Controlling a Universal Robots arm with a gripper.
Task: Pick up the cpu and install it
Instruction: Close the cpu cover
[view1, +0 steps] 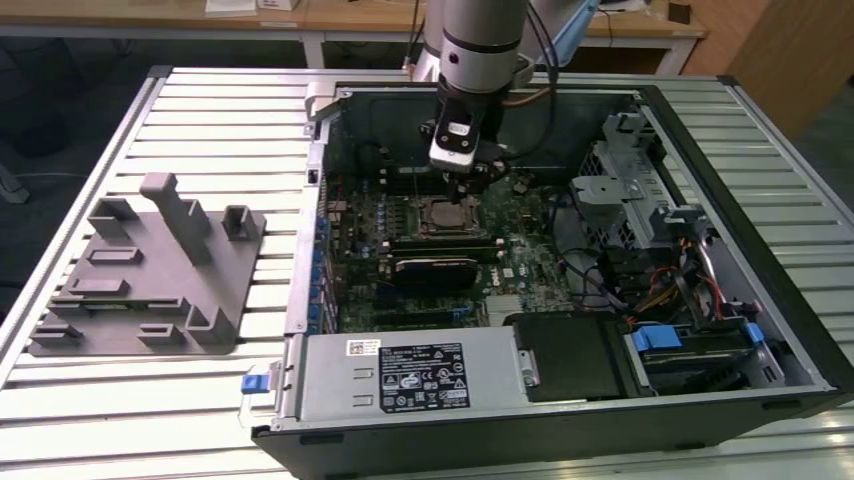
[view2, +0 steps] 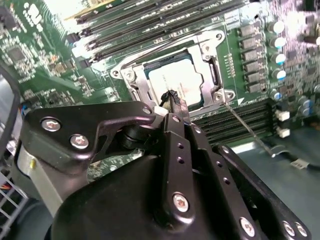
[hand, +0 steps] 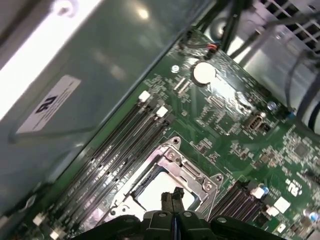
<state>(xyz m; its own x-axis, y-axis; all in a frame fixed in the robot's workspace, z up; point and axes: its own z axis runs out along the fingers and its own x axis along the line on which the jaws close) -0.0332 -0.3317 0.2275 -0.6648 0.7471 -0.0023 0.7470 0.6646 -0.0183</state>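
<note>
The cpu (view2: 186, 79) is a small square chip with a silvery top, lying flat inside the metal socket frame (view2: 212, 46) on the green motherboard (view1: 527, 255). It shows again in the first wrist view as the cpu (hand: 149, 192) and in the exterior view as the cpu (view1: 445, 213). My gripper (view2: 172, 96) hangs just above the chip's near edge with its thin black fingers pressed together and nothing between them. The gripper (hand: 172, 194) points down at the socket, and in the exterior view the gripper (view1: 470, 172) sits a little behind the socket, inside the open computer case.
Black memory slots (view2: 150, 22) run beside the socket. A black card (view1: 434, 267) and the grey power supply (view1: 400, 375) lie nearer the case front. A drive cage (view1: 627, 190) with cables fills the exterior view's right. A grey fixture (view1: 147, 270) stands on the slatted table at the left.
</note>
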